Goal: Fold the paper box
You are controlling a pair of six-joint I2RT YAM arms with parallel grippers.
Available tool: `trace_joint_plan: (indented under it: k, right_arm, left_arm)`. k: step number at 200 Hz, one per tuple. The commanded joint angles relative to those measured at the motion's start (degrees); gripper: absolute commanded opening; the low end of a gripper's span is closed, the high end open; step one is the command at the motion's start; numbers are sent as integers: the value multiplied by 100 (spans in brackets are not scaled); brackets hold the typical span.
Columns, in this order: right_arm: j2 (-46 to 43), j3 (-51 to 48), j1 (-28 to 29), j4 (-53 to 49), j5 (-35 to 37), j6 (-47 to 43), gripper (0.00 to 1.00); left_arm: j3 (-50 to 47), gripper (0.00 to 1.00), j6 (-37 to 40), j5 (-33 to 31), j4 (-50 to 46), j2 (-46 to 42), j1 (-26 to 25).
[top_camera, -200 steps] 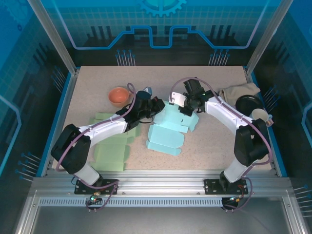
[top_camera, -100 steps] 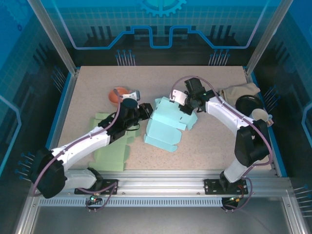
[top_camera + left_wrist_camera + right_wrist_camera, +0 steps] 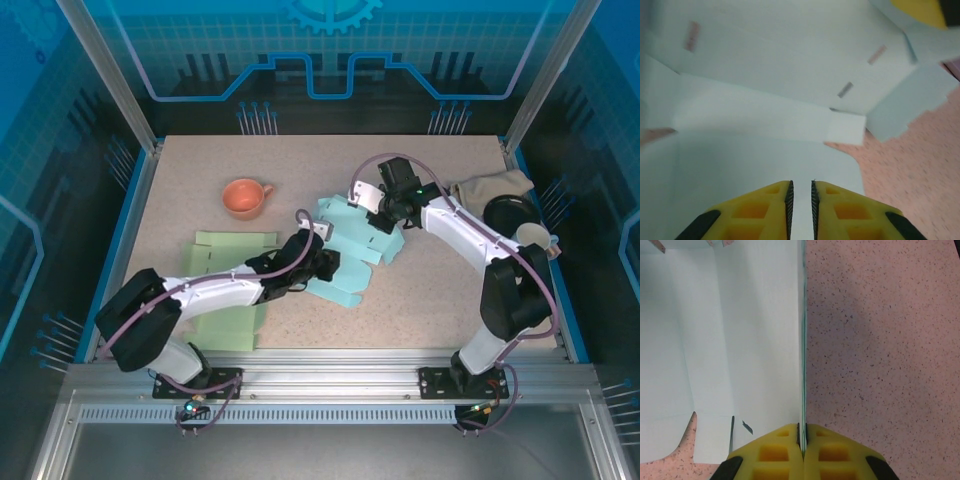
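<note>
near edge, left side of the table: flat green card sheets lie under the left arm. the left hand reaches over them to the near-left end of the light blue paper box. left wrist view: its yellow fingers stand a narrow slit apart with nothing between them. released, held over a pale blue panel with flaps folded across it.

box sits about mid-table, part-opened, flaps splayed at the edges. long axis runs on a slant, near-left to far-right. near end points toward the left hand, far end toward the right hand. cannot tell whether every panel lies flat on the table.

right hand is at the far-right end of the box, clenched on a panel edge. right wrist view: the thin edge runs straight out from between the closed fingers, panel to its left, bare speckled table to its right.

farther back: orange cup on the far-left, well apart from the box. far-right edge: beige cloth, a black round thing just beside it.
</note>
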Motion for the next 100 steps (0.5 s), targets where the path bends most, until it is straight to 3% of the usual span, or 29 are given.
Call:
trace_joint_plan:
  k: [1, 30, 70, 75, 89, 100]
  right_arm:
    - [68, 175, -61, -96, -35, 48, 0]
    - [70, 179, -57, -125, -110, 24, 0]
    - [78, 182, -33, -154, -110, 22, 0]
    - [78, 183, -30, -154, -111, 22, 0]
    - [95, 185, -22, -145, -110, 15, 0]
    - [115, 197, -21, -163, -114, 17, 0]
  left_arm:
    - [179, 21, 290, -550, 509, 40, 338]
    - [48, 23, 462, -1015, 779, 64, 536]
    - [39, 23, 159, -1037, 655, 307, 965]
    - [23, 24, 115, -965, 687, 336, 996]
    - [-12, 39, 45, -677, 844, 435, 1020]
    - [-26, 41, 2, -352, 1007, 518, 1015]
